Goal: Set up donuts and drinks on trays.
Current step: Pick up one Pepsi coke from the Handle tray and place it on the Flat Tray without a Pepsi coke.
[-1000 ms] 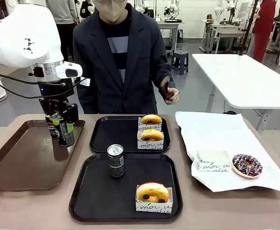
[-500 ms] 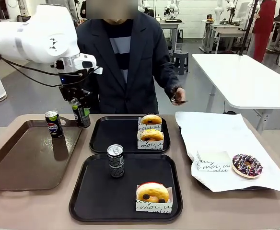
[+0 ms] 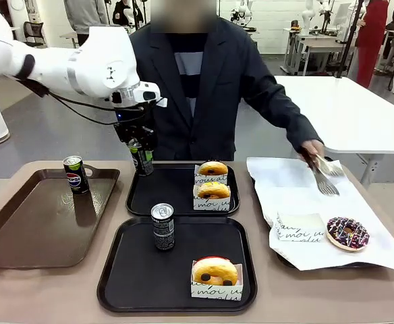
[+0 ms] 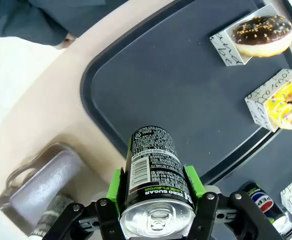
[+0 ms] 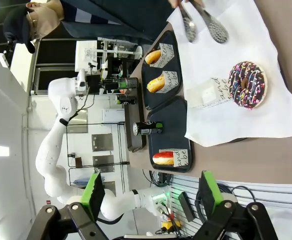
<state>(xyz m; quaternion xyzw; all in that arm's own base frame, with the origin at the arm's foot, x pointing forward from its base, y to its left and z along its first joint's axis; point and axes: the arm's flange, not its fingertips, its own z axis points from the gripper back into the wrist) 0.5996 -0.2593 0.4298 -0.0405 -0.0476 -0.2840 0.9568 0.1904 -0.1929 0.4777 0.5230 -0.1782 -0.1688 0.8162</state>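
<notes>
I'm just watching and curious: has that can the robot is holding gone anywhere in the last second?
Yes. The green-marked can in the left gripper travelled rightward from above the brown tray to the far black tray's left corner.

The left pincer is gripping a can above the far black tray. The right pincer is standing open.

Your front view looks down at a slant across the bench toward the person. Your left wrist view looks steeply down, close over the far tray. Your right wrist view sits high, rolled sideways. All three share that tray.
</notes>
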